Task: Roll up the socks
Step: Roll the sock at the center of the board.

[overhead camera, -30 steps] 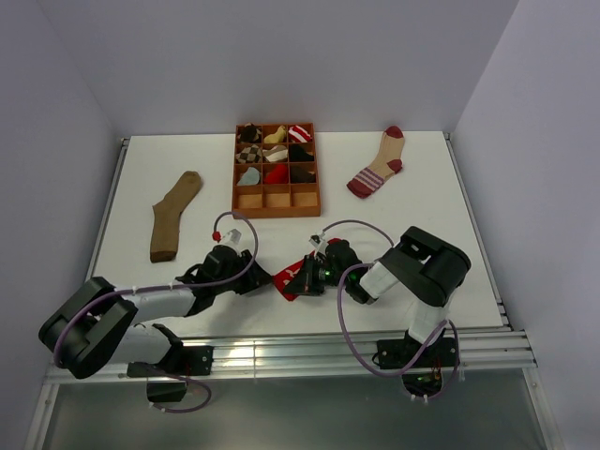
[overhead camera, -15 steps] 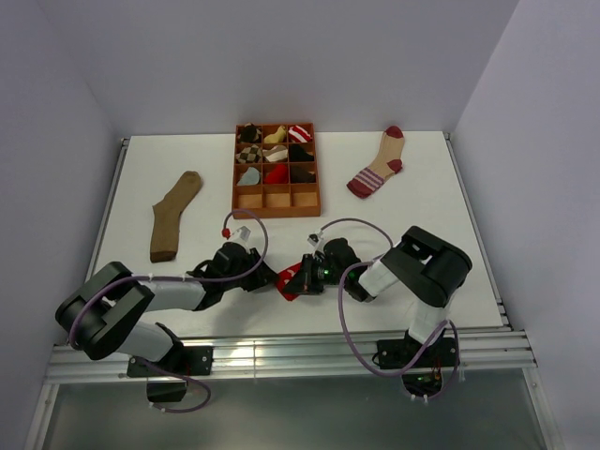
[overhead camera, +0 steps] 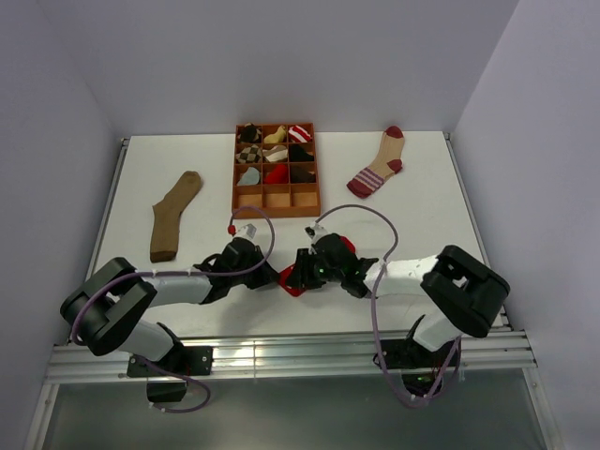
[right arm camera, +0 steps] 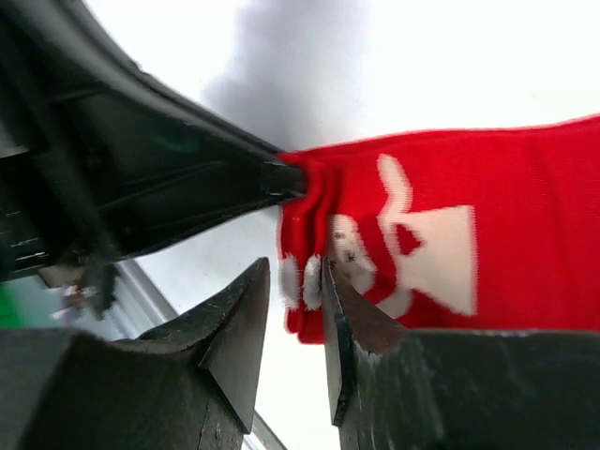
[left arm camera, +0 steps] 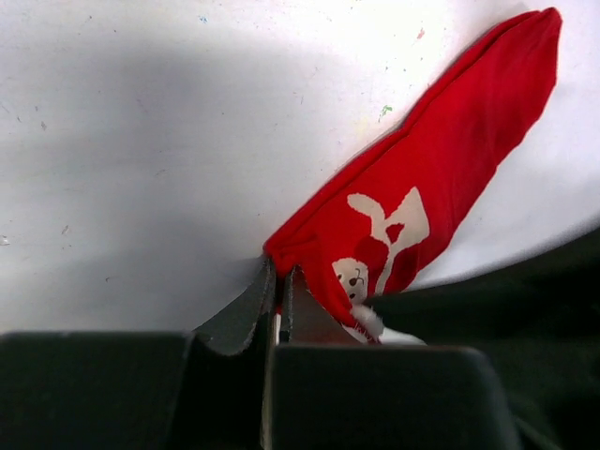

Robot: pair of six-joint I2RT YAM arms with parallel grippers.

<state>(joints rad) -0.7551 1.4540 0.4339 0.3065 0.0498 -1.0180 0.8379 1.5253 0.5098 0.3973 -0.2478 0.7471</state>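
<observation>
The red sock with the white pattern (overhead camera: 293, 284) lies near the table's front edge between my two grippers, and its far part shows behind the right wrist (overhead camera: 343, 246). My left gripper (overhead camera: 273, 277) is shut on the sock's folded end (left arm camera: 309, 246), jaws pressed together (left arm camera: 278, 281). My right gripper (overhead camera: 302, 274) is open; the sock's white-tufted edge (right arm camera: 309, 281) sits loose in the gap (right arm camera: 298, 291). The brown sock (overhead camera: 173, 214) lies flat at the left. The beige sock with maroon stripes (overhead camera: 377, 165) lies at the back right.
An orange divided tray (overhead camera: 276, 200) stands at the back centre, with small sock bundles in its rear compartments and its front row bare. The left gripper's black body (right arm camera: 141, 187) fills the left of the right wrist view, close to my right fingers.
The left gripper moved right and shut on the red sock's end. The right gripper, shut before, has opened, and the right arm has stretched out lower and to the right.
</observation>
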